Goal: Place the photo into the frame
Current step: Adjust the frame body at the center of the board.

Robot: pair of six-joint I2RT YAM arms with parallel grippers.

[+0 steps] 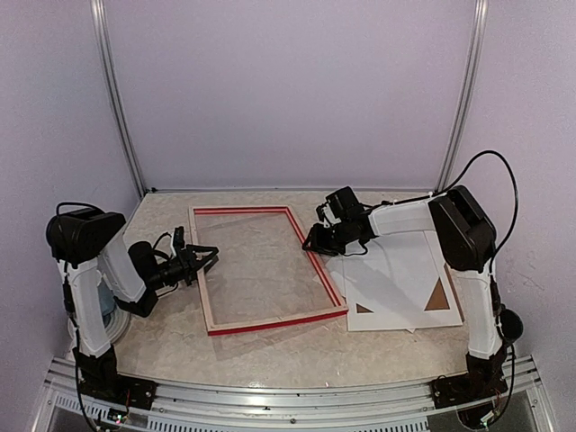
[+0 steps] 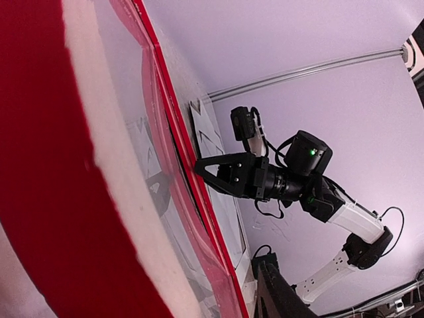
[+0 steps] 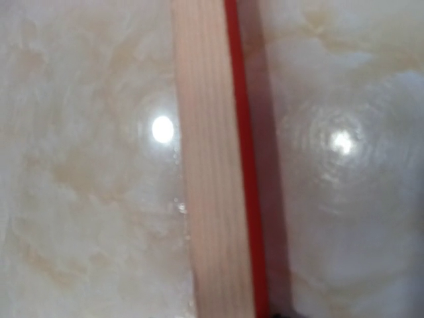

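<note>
Lying flat-looking across the middle of the surface (image 1: 270, 364), pale wood back upward and red showing along the outer edges: the frame (image 1: 270, 321).

At centre left of the top view, the left end effector (image 1: 206, 257), fingers either side of the frame's left rail, part open (seen from the left wrist, that rail fills the left half as a broad red band with a pale stripe).

Just right of centre, against the frame's right rail, the right end effector (image 1: 311, 241). Tip touching the red edge in the left wrist view. No telling whether spread or pressed onto the rail.

In the right wrist view, close and blurred: a strip of pale wood with a thin red edge, running top to bottom over the marbled surface.

At lower right, under the right arm and just beside the frame's right rail, a pile of white sheets (image 1: 423, 317). Topmost and skewed, plain white, seemingly the photo (image 1: 396, 270), outside the frame. Showing at the pile's lower part, two brown triangles (image 1: 438, 298).
</note>
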